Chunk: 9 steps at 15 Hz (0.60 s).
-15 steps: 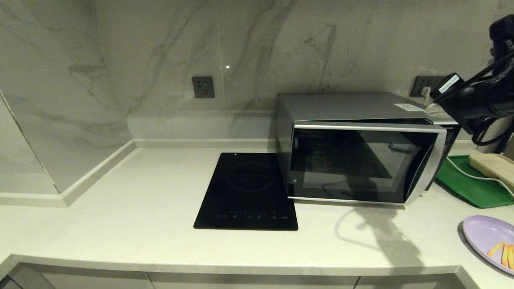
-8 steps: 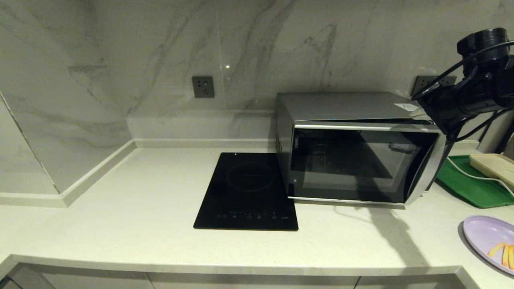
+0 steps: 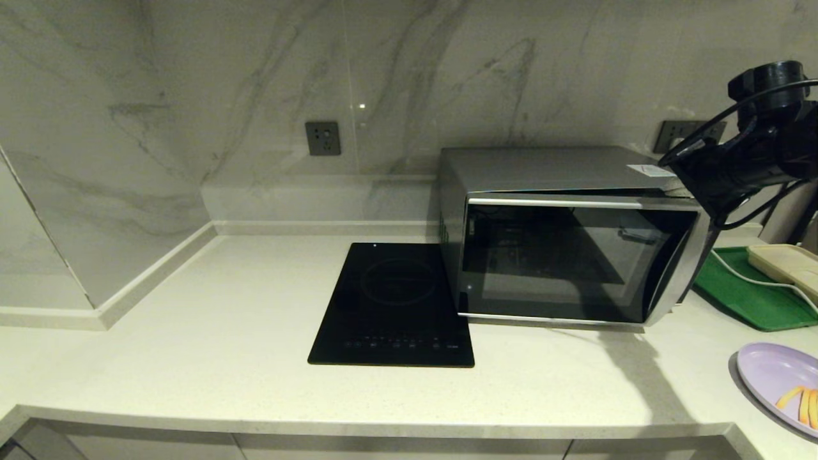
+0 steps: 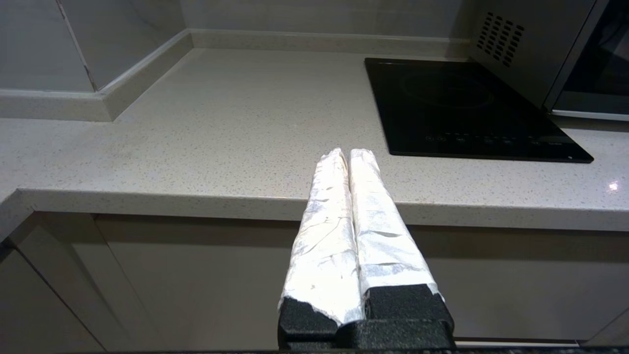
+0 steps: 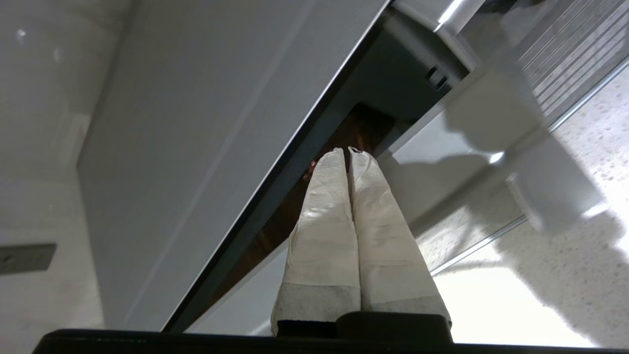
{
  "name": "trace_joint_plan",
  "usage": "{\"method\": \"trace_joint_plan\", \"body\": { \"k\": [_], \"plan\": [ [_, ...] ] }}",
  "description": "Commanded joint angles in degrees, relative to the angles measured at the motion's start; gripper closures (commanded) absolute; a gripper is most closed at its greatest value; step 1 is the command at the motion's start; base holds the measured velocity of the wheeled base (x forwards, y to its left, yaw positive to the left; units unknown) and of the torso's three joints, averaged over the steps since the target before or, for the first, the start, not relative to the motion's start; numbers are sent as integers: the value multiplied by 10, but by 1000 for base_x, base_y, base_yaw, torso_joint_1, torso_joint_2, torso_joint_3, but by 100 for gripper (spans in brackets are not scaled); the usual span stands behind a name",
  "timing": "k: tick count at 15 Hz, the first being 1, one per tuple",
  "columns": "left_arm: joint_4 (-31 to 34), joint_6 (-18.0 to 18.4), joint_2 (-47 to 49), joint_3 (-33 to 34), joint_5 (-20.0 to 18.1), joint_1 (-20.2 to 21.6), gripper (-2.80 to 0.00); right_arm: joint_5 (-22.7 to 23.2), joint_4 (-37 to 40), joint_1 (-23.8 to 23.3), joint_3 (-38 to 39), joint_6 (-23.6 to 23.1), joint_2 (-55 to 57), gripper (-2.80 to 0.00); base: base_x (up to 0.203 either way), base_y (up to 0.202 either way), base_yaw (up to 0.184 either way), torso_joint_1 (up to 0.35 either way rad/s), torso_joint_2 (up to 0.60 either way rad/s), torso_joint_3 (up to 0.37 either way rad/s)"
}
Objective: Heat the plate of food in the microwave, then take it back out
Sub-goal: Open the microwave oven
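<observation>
At microwave (image 3: pixel 562 191) door's top right corner, right gripper (image 5: pixel 348 150) pressed closed, empty, tips in the door gap

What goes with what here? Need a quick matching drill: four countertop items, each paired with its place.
Items:
1. microwave
2. cooktop
3. plate of food
4. green tray

Places:
A. front right corner of the counter, cut off by the picture's edge
B. beside the microwave's right side, with a cream tray on it
C. flat on the counter, just left of the microwave
D. against the back wall, door slightly ajar

Pairs: 1-D, 2-C, 3-A, 4-B
</observation>
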Motion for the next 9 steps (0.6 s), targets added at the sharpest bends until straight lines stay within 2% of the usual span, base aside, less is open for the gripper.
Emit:
{"method": "trace_joint_plan", "body": {
  "k": [1,9],
  "plan": [
    [0,0,-1,0,0,1,0,2,1,-10,-2,4,16,0,0,0,0,0,0,0],
    [0,0,0,0,0,0,0,3,-1,-17,-2,3,33,0,0,0,0,0,0,0]
  ]
}}
